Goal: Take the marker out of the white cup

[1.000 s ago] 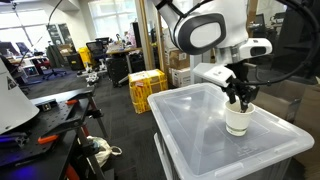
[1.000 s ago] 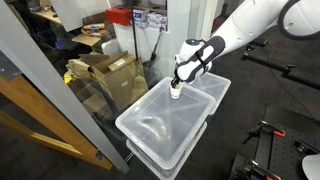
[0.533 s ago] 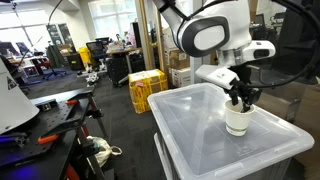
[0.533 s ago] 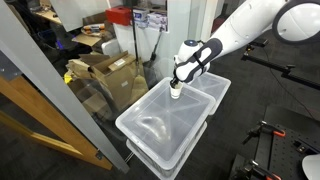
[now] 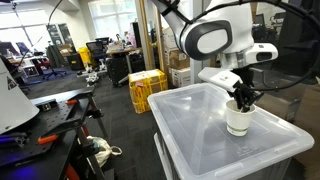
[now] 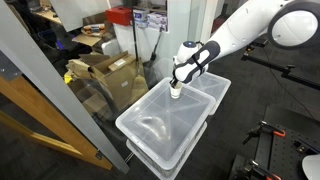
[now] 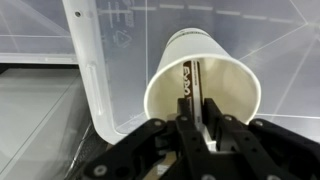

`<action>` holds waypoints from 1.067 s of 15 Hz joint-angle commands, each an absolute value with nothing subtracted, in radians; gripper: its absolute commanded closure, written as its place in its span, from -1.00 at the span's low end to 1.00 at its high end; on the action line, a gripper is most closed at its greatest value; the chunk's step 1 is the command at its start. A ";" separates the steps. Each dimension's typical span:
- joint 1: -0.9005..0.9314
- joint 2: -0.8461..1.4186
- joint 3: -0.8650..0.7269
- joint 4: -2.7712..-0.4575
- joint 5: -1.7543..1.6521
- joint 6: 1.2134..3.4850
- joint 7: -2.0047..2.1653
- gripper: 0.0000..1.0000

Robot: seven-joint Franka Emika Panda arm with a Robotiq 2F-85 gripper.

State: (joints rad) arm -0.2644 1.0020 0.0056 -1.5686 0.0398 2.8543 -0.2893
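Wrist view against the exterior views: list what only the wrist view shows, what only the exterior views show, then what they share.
Only the wrist view: the inside of the white cup, where the marker stands gripped between the gripper's fingers. Only the exterior views: the robot arm, the yellow crate and cardboard boxes on the floor. Shared: the cup on the translucent bin lid with the gripper at its rim.

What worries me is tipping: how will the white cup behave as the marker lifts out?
The white cup looks thin-walled, probably light; loose on the smooth bin lid, it may slide or tip. The leaning marker could drag it.
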 commanded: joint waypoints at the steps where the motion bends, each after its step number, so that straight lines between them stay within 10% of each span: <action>1: -0.259 1.002 -0.002 -1.556 0.009 2.835 -0.267 0.90; 16: -0.346 0.781 0.037 -1.861 0.017 2.970 -0.298 0.90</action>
